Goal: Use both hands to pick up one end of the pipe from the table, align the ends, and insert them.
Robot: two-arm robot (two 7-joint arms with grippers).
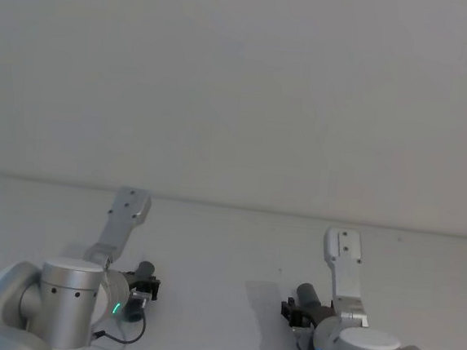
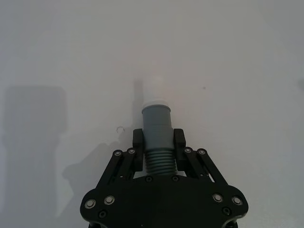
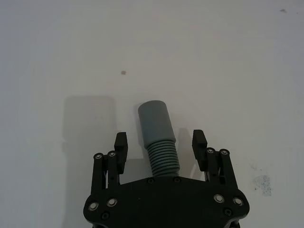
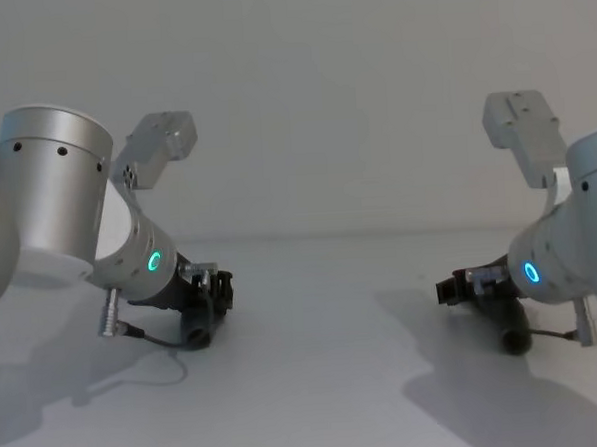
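**Left jaws clamped on the white-tipped piece, right jaws apart around the grey one**

Your left gripper (image 2: 158, 142) sits low over the table (image 2: 237, 71) on the robot's left. Its two black fingers (image 2: 137, 142) press against both sides of the white-tipped pipe piece (image 2: 156, 121), so the jaws are closed on it. They hold it where the ribbed section meets the smooth grey collar. The white tip (image 2: 154, 90) points straight away from the palm. From the wrist view you cannot tell whether this piece rests on the table or is just clear of it. In the head view the same gripper (image 1: 146, 286) shows near the bottom edge, with the dark piece (image 1: 145, 269) poking forward from it.

Your right gripper (image 3: 160, 142) is on the robot's right, also low over the table. Its jaws stand apart, and the all-grey pipe piece (image 3: 156, 126) lies between the fingers (image 3: 121, 147) with a gap on each side. The gap is narrower on one side than on the other. The ribbed part of this piece is nearest the palm and its smooth sleeve end points away. You cannot see the mouth of that end from here. In the head view this gripper (image 1: 295, 311) is near the bottom edge, and the grey piece (image 1: 306, 296) juts forward from it.

The two pieces are well apart, with bare table between them. In the chest view both arms reach down to the table from the two sides.
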